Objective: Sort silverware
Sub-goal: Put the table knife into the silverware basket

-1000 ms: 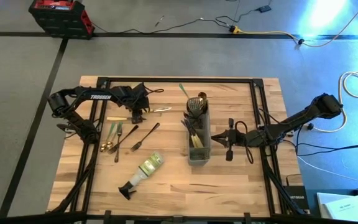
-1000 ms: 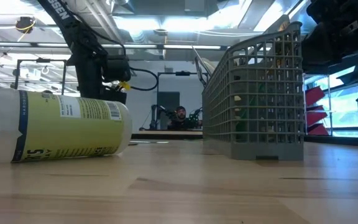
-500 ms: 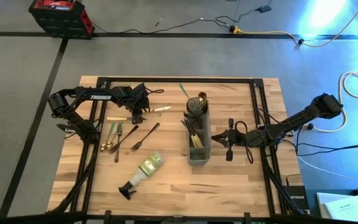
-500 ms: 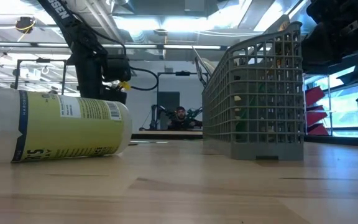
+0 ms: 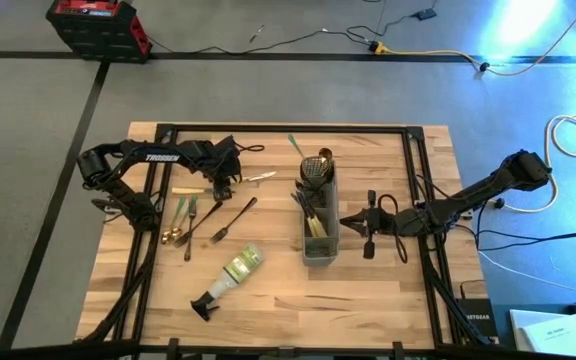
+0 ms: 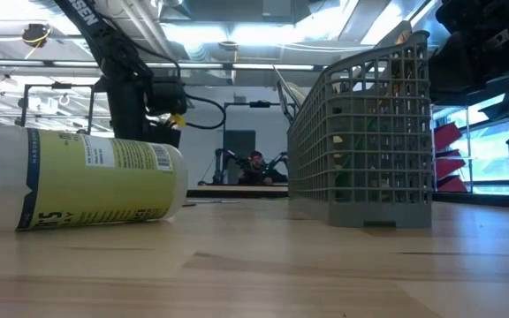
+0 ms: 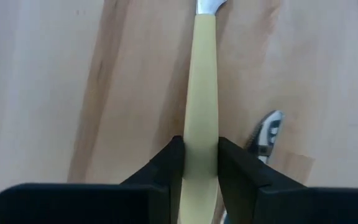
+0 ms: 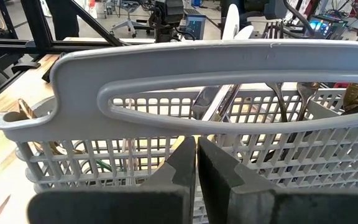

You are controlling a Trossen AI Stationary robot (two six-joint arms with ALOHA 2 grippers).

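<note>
The left gripper (image 7: pixel 194 163) is down at the table's (image 5: pixel 368 295) far-left part, jaws pinched on a cream-handled knife (image 7: pixel 201 93) lying flat on the wood — more silverware (image 5: pixel 203 218) lies scattered just nearer. The right gripper (image 8: pixel 196 163) sits against the grey mesh caddy (image 5: pixel 320 215), jaws shut and empty — cutlery stands inside it.

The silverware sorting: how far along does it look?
Partly done. Several pieces already stand in the grey mesh caddy. The left tool is shut on a cream-handled knife lying on the wooden table. Forks and spoons are left on the table. The right tool waits beside the caddy.
</note>
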